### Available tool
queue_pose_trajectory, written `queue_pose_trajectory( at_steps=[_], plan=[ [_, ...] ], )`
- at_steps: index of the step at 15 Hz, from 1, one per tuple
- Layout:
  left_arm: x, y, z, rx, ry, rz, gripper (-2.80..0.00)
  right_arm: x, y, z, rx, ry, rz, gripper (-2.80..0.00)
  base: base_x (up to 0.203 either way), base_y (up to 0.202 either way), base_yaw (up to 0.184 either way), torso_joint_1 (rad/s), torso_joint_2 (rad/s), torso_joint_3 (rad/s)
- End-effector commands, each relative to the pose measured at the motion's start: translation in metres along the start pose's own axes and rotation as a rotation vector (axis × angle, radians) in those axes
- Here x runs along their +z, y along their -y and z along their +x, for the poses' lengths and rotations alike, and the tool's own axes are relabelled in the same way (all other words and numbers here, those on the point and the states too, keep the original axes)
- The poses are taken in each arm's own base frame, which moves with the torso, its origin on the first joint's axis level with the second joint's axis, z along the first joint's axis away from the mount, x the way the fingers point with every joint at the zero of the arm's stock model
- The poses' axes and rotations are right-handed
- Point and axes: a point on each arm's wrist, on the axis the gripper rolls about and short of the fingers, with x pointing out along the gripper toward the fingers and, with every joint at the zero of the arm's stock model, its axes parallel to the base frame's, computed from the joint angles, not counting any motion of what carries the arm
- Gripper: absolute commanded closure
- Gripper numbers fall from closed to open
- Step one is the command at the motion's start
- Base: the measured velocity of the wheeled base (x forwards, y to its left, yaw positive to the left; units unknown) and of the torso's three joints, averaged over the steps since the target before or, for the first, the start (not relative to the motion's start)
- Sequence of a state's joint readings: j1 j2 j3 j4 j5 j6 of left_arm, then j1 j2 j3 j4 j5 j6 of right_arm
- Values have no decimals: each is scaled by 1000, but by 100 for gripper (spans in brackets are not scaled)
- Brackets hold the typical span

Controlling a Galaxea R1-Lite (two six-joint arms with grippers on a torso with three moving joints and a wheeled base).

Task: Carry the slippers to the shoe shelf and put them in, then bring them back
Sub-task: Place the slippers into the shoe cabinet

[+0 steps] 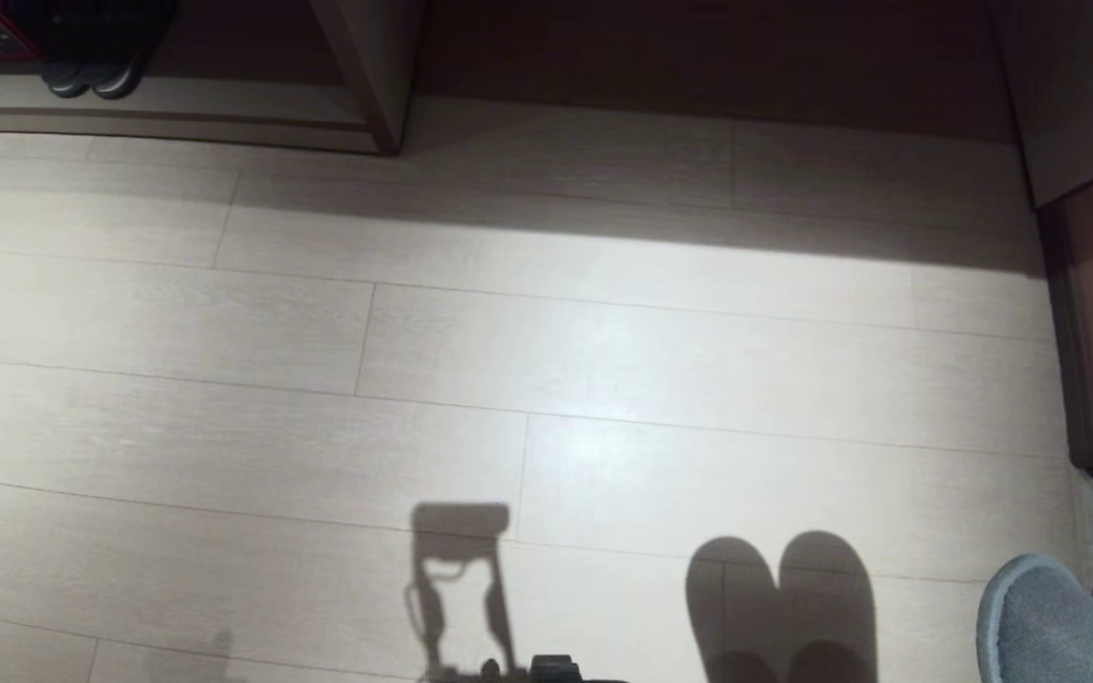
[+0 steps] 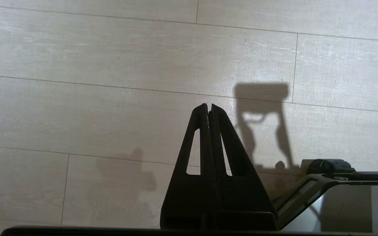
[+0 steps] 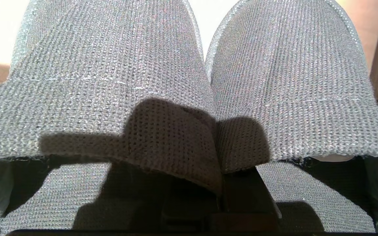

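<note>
While the right end effector (image 3: 220,183) pinches their inner edges, the slippers (image 3: 189,82) (side by side) point toes forward.

The pair of grey-blue knitted fabric slippers (image 3: 189,75) sits side by side, inner edges touching, rounded toes showing at five o'clock in the head view (image 1: 1059,612). The beige wood-grain shoe shelf (image 1: 176,109) lies at eleven o'clock, well apart from them.

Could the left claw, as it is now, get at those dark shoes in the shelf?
Probably not yet. The left claw is shut and hangs over bare floor, while the dark shoes sit far across it inside the shoe shelf. Nothing blocks the way.
</note>
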State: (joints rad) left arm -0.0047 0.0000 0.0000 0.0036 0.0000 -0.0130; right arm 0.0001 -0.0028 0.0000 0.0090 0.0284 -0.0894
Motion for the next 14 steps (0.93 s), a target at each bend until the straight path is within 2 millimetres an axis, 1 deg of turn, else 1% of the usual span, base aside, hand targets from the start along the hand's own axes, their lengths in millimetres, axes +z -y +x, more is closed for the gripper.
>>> queue_pose_trajectory(
  at_steps=[1,14],
  plan=[
    [0,0,0,0,-2,-1,0,0,0,0,2,0,-1,0,0,0,0,2,7,198],
    [0,0,0,0,-3,-1,0,0,0,0,2,0,-1,0,0,0,0,3,1,202]
  ],
)
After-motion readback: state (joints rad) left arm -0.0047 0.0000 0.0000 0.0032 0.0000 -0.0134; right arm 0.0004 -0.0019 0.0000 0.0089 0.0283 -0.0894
